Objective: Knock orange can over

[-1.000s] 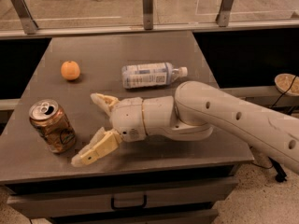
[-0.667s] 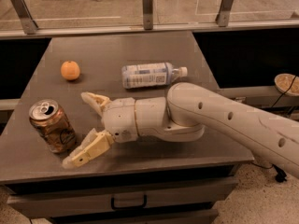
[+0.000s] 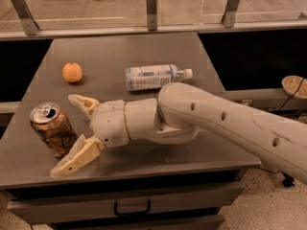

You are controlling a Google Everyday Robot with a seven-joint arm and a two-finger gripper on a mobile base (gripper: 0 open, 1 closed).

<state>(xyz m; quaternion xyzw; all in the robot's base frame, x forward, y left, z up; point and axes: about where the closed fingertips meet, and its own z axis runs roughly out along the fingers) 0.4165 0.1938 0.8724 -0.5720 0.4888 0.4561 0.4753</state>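
One small shiny copper-orange metal drink can (image 3: 51,130) with a silver top and pull tab stands at the near left of the grey metal worktop (image 3: 192,150). One small round orange fruit (image 3: 72,72) sits far left. One clear plastic bottle (image 3: 154,76) lies on its side at the far middle; the print on its pale label cannot be read, and no writing reads on the can. The single cream hand (image 3: 67,134) is spread wide just right of the can, holding nothing. Its near finger appears to touch the can's lower side.
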